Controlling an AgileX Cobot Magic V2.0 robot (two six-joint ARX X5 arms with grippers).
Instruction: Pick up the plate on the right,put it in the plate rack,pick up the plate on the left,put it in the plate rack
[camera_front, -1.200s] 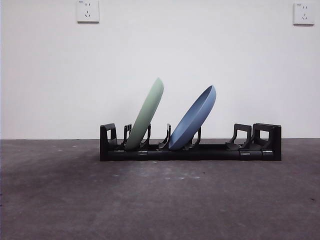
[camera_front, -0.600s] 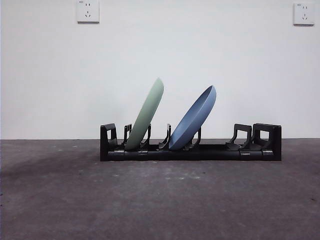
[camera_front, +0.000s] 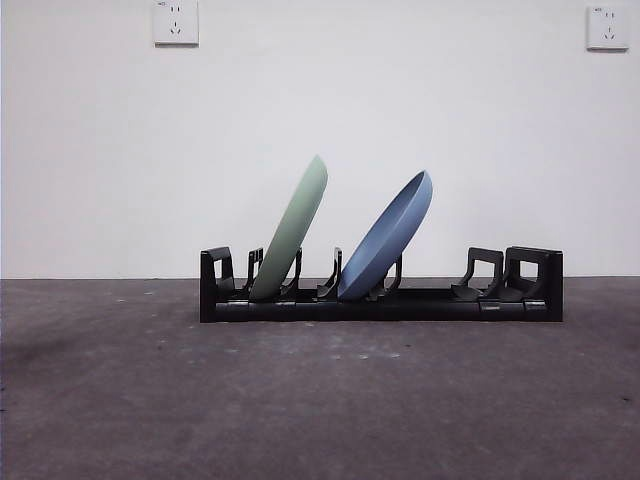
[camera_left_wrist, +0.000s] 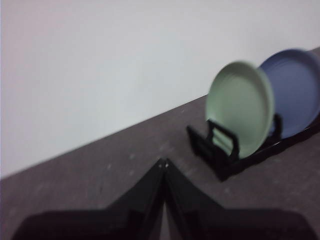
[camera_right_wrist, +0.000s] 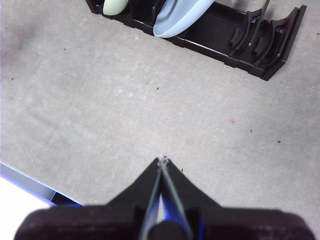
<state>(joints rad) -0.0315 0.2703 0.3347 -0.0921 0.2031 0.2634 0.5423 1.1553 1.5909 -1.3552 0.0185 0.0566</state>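
The long black plate rack (camera_front: 430, 302) lies across the middle of the table, also seen in the left wrist view (camera_left_wrist: 225, 165) and the right wrist view (camera_right_wrist: 220, 37). A pale green plate (camera_front: 292, 228) leans in its left slots and a blue plate (camera_front: 388, 235) leans in the slots beside it; both tilt to the right. The left wrist view shows the green plate (camera_left_wrist: 240, 107) in front of the blue plate (camera_left_wrist: 295, 87). My left gripper (camera_left_wrist: 163, 161) is shut on nothing, well back from the rack's left end. My right gripper (camera_right_wrist: 162, 159) is shut on nothing, high over bare table.
The rack's right-hand prongs (camera_front: 485, 275) hold nothing. A white wall with two sockets (camera_front: 176, 22) stands behind the table. A blue-edged table border (camera_right_wrist: 30, 182) shows near the right gripper. Neither arm shows in the front view.
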